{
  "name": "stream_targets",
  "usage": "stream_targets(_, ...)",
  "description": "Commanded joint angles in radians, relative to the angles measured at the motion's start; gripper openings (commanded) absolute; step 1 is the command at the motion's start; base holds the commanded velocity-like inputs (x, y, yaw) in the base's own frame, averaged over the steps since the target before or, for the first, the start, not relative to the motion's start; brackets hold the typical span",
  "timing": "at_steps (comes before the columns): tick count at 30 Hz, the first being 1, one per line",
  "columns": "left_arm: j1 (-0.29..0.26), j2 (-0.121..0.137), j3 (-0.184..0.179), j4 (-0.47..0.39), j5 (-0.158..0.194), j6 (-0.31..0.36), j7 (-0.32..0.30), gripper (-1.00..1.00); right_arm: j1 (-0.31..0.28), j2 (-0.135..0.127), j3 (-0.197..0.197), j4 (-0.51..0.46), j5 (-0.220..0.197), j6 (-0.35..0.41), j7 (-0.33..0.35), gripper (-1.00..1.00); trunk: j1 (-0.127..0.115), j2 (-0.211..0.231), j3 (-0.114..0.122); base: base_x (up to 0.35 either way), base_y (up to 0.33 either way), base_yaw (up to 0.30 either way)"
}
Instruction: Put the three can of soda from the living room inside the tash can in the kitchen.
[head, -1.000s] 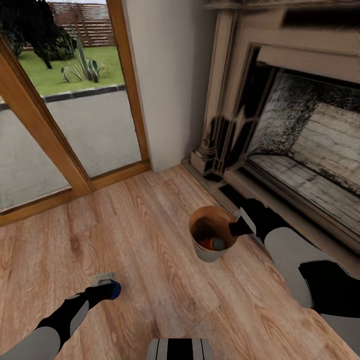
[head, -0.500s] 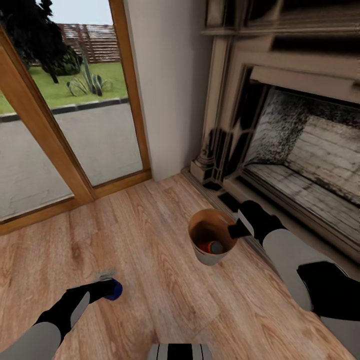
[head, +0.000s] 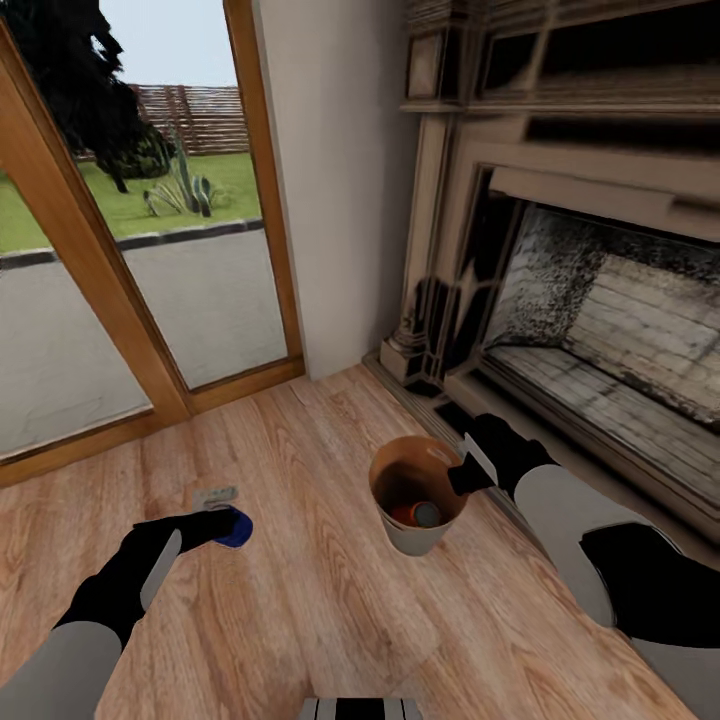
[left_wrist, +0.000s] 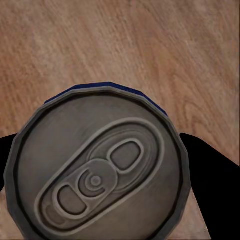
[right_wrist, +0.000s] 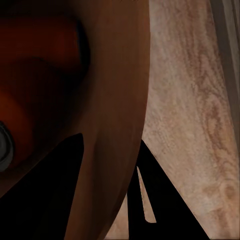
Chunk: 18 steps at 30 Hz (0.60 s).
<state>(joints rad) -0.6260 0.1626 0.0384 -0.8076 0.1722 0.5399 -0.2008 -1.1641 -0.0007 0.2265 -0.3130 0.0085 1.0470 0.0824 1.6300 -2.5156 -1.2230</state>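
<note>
Soda cans were split between the bin and the left arm. An orange can (head: 408, 515) lay at the bottom of the trash can (head: 415, 535), its pale end turned toward the fireplace side; the right wrist view showed the same orange glow (right_wrist: 35, 60) deep in the copper-brown interior. The bin hung above the wood plank floor (head: 300, 600), just in front of the dark ornate fireplace (head: 600, 330). The right gripper (head: 462, 478) pinched the bin's rim, one finger (right_wrist: 45, 195) inside the wall and the other outside, the wall held tight between them. Well apart from the bin, on the window side, the left gripper (head: 222, 522) held the dark blue can (head: 236, 528) above the floor, its fingers closed on the can's sides. From the left wrist, the can's grey top (left_wrist: 97, 167) with its pull tab faced the camera, black fingers showing at either flank. Beyond stood wood-framed glass doors (head: 150, 300) with a lawn outside.
</note>
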Motion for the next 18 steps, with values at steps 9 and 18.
stream_targets(9, 0.000, 0.000, 0.000, -0.144, 0.000, 0.133, 0.000, -1.00, 0.006, 0.032, 0.010, 0.018, -0.010, 0.000, -0.028, -1.00, -0.004, 0.002, 0.035, 0.000, 0.000, 0.000)
stream_targets(18, 0.000, 0.007, 0.001, -0.280, 0.001, 0.290, -0.005, -1.00, 0.024, 0.075, 0.017, 0.020, -0.004, 0.000, -0.073, -1.00, -0.008, 0.004, 0.070, 0.000, 0.000, 0.000)
